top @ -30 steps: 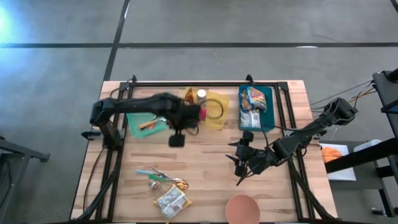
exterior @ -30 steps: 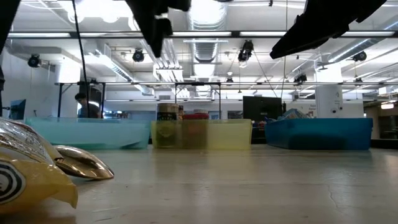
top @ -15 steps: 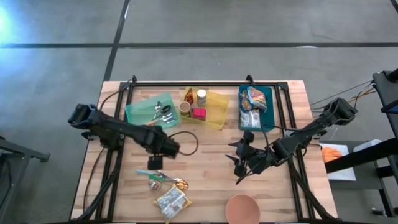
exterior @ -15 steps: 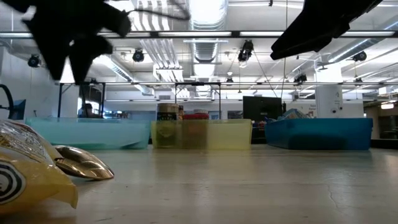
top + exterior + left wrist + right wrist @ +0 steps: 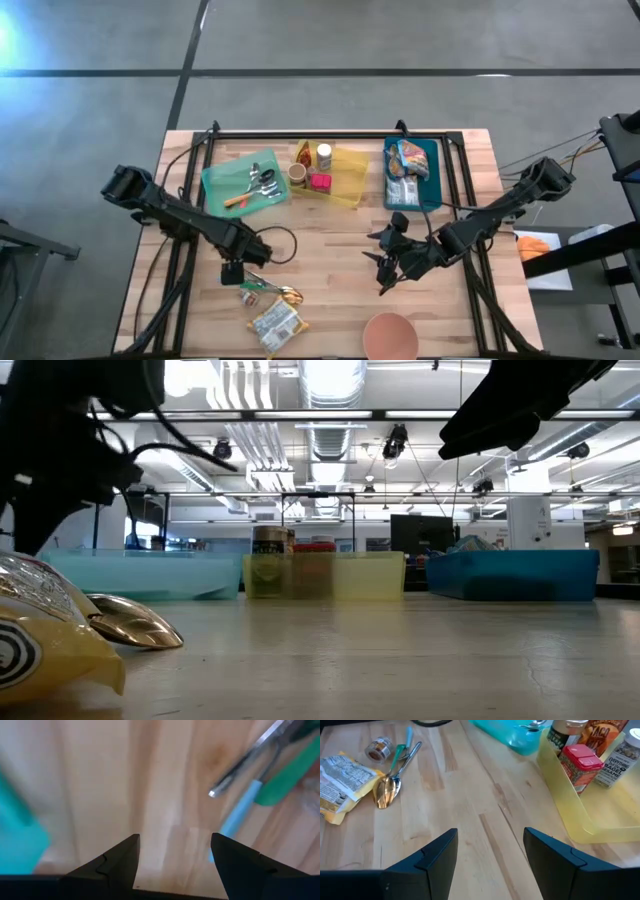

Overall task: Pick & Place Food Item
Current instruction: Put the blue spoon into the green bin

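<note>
A yellow and silver food packet (image 5: pixel 275 322) lies flat near the table's front edge, left of centre; it also shows in the right wrist view (image 5: pixel 340 770) and the low view (image 5: pixel 40 655). Just beyond it lie a gold spoon (image 5: pixel 288 294), a small jar (image 5: pixel 250 297) and blue- and green-handled cutlery (image 5: pixel 250 280). My left gripper (image 5: pixel 232 274) hangs open, pointing down over bare wood (image 5: pixel 172 840), just left of the cutlery handles (image 5: pixel 240 812). My right gripper (image 5: pixel 384 266) stands open above the table's middle right (image 5: pixel 490 832), with nothing between its fingers.
Along the far side stand a green tray (image 5: pixel 245 185) with cutlery, a yellow tray (image 5: pixel 340 178) with spice jars and a blue tray (image 5: pixel 412 172) with packets. A pink bowl (image 5: pixel 390 335) sits at the front edge. Bare wood lies between the two grippers.
My left gripper has swung from over the trays at the far middle toward the table's near left and gone down, tipping to point more steeply at the table, ending beside the cutlery. Nothing on the table has moved.
</note>
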